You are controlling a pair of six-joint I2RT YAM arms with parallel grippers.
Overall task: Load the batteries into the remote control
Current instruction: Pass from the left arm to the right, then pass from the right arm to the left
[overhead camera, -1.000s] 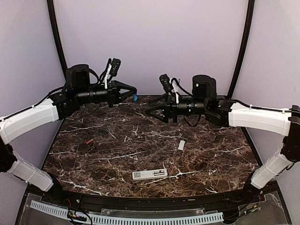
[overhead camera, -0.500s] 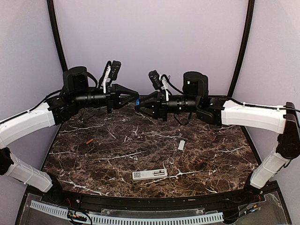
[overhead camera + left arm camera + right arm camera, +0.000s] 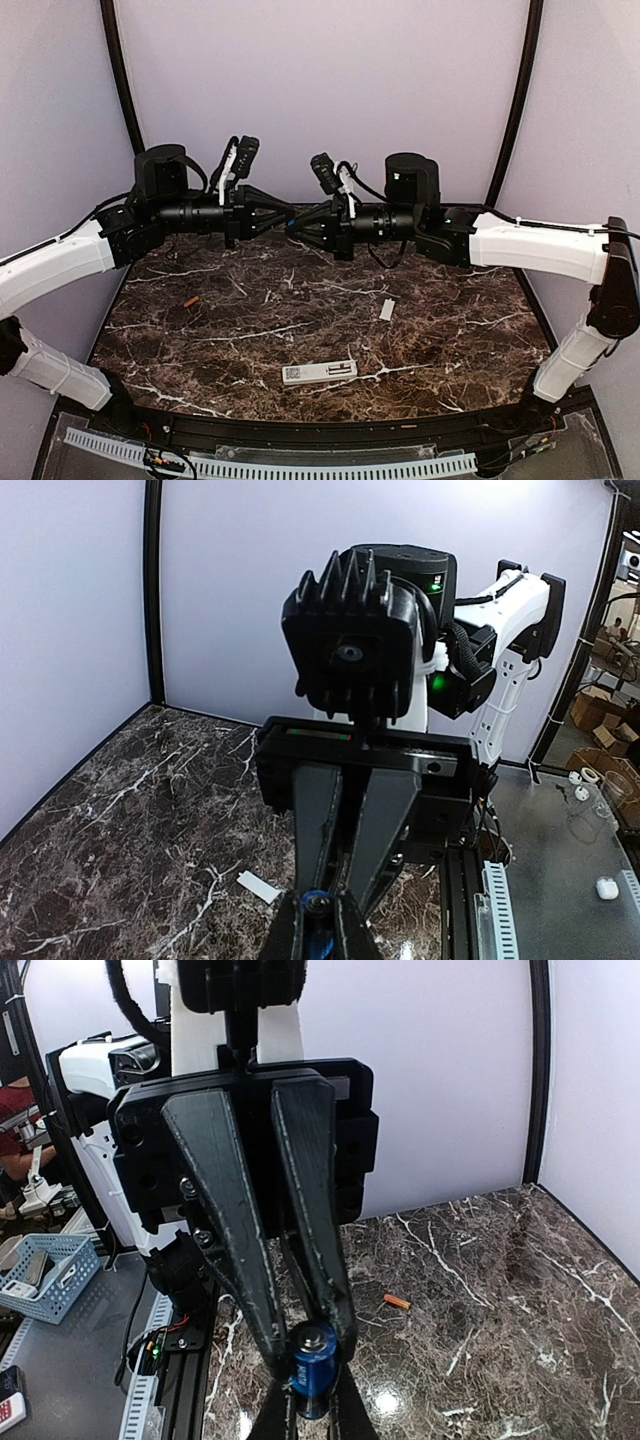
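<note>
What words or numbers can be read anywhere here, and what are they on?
No text here can be read.
The label on the remote control: too small to read.
The blue battery: no print legible.

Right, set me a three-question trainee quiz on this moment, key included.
1. True or false: the slim white plastic remote control lies flat on the dark marble table, with neither arm touching it.
2. The small blue cylindrical battery is: A on the table; B pinched in the air between the left fingers and right fingers; C inside the remote.
3. What lies loose on the table's left part?
Key: 1 true; 2 B; 3 the small orange cylindrical battery.
</note>
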